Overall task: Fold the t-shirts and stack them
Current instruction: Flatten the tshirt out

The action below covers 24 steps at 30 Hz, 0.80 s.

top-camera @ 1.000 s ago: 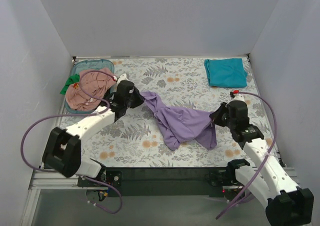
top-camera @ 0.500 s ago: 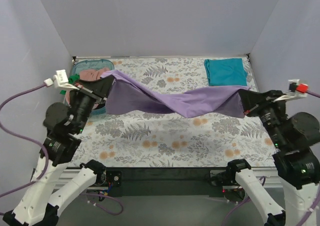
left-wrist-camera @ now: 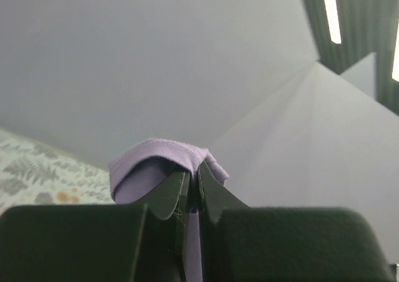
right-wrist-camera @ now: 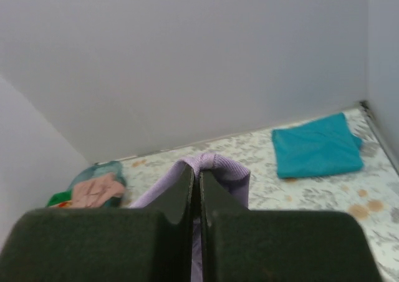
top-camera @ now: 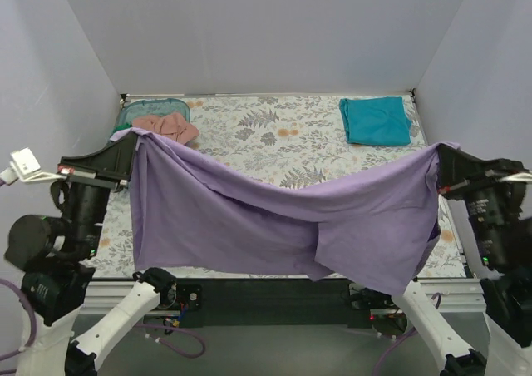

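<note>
The left gripper (left-wrist-camera: 193, 177) is closed tight on a bunched corner of the lavender t-shirt (top-camera: 274, 218). The right gripper (right-wrist-camera: 194, 177) pinches the opposite corner in the same way, and both are raised high and wide apart. Between them the shirt hangs opened out like a curtain over the near part of the desk (top-camera: 274, 135), sagging in the middle, with its lower edge dropping past the desk's front edge in the top view. Further out, a teal t-shirt (top-camera: 376, 120) lies neatly folded at the far right corner. At the far left, a salmon-pink t-shirt (top-camera: 169, 126) sits crumpled in the basket (top-camera: 154, 106), with a bit of a green t-shirt (right-wrist-camera: 57, 199) beside it. By my reading one shirt is done. The lavender one is spread but not yet laid flat or folded, the pink and green ones wait, and no stack exists yet.
</note>
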Motion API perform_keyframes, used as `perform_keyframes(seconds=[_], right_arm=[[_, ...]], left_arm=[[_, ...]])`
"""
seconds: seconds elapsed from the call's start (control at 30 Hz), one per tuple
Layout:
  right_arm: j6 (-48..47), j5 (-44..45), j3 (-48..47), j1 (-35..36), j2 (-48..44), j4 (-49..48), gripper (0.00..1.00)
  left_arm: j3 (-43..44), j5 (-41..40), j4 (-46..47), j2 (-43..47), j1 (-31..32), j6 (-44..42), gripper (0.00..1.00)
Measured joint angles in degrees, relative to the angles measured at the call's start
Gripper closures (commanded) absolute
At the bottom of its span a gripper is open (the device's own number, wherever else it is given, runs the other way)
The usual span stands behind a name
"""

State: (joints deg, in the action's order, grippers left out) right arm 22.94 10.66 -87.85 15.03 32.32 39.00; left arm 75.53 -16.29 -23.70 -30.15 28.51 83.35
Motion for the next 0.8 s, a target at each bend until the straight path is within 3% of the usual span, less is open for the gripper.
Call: perform_keyframes(seconds=[0.1,0.23,0.33,0.43,0.47,0.5,0.63,0.8], right_arm=[[-0.8,6.9,6.8,0.1,1.8,0.4,0.99],[-0.7,16.0,17.6,0.1,12.1,-1.3,0.99],[-0.9,17.0,27.0,-1.7,24.5,-6.0,0.99],[-1.8,12.9,30.6,-6.6,39.1,-10.8,0.51],[-2.6,11.1,30.4,-8.4,44.2,-13.2,0.24],[-3.1,8.9,29.1,-9.9,48.7,-14.1,0.02],[-5.8,3.7,19.2,-12.8,60.4,-15.8,0.02],[-7.1,-1.5,20.6,-12.2,57.0,-18.6,0.02]], left_arm=[[-4.1,-6.4,-2.6,-2.4,0.0,1.7,1.00],[-13.2,-15.4,-3.7,-10.8,0.0,5.9,1.00],[-19.1,-17.6,-3.0,-24.2,-1.9,7.6,1.00],[-18.0,-14.3,-1.8,-45.5,-7.7,7.5,0.48],[-15.8,-13.4,-2.6,-51.8,-9.7,7.6,0.22],[-12.2,-11.6,-3.7,-59.5,-11.8,7.4,0.04],[-5.8,-7.7,-4.1,-69.9,-14.4,6.8,0.03],[-11.2,-2.1,0.7,-58.1,-13.7,4.5,0.03]])
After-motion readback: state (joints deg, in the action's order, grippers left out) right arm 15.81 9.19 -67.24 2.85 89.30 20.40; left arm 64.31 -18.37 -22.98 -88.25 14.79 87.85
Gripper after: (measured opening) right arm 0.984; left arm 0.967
